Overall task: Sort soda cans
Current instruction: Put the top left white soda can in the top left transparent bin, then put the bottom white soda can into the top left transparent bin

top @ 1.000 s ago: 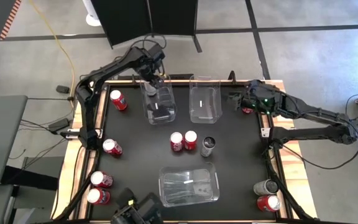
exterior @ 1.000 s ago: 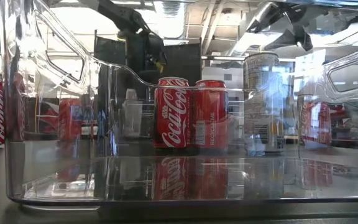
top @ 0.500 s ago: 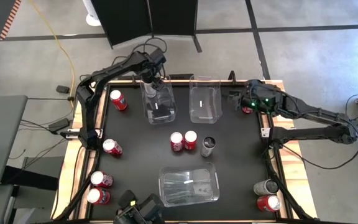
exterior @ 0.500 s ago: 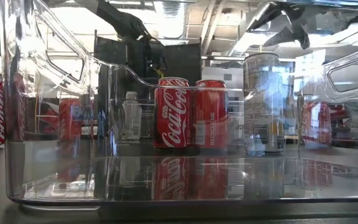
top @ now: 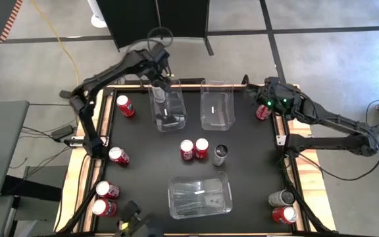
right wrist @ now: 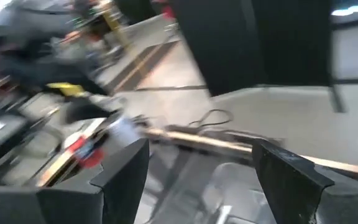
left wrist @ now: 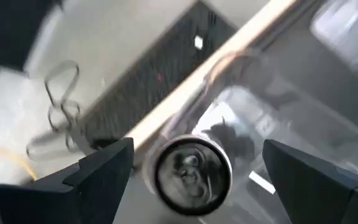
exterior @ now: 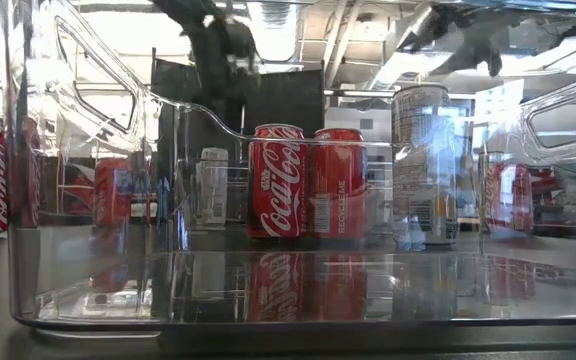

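From above I see three bins on the table [top: 143, 164]: the left bin [top: 168, 105] and the right bin [top: 217, 105] stand side by side at the far edge, and the near bin [top: 200, 194] sits alone toward the front. One can [top: 164, 113] stands inside the left bin. A pair of cans [top: 195, 149] touches in the middle, with a single can [top: 220, 155] just to their right. Four cans [top: 110, 178] are spread along the left edge. Two cans [top: 283, 206] sit in the near right corner, and another can [top: 262, 111] at the far right edge.
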Controlling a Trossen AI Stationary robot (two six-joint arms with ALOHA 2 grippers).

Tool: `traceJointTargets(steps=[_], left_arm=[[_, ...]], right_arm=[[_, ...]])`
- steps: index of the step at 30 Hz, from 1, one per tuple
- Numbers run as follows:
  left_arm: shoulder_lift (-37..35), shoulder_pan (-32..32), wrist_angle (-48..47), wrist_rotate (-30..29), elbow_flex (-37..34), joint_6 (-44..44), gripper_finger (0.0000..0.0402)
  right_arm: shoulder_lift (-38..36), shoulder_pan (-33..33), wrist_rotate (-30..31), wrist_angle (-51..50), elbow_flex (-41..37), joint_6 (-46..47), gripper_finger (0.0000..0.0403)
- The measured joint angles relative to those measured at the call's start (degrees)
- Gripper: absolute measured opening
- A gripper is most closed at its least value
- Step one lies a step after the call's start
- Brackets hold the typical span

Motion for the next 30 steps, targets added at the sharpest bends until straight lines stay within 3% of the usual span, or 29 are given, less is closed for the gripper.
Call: traceJointTargets(steps=[10,16,24,30], left_arm=[[-12.3,-2.3,0.3,0.0,0.1,4.2,0.0350],[-15.7,-3.8,0.7,0.1,0.1,3.6,0.0350],[-15.6,-4.0,0.1,0.1,0.1,4.1,0.0350],[-15.6,-4.0,0.6,2.1,0.1,4.3,0.0350]], right_arm=[[0.5,-15.8,3.8,-10.2,0.1,4.0,0.0282],[5.9,-25.2,3.7,-28.0,6.8,4.0,0.0281],[14.6,-29.3,2.3,-40.9,15.2,1.3,0.0281],[19.3,-30.8,-10.8,-43.2,15.9,4.1,0.0281]])
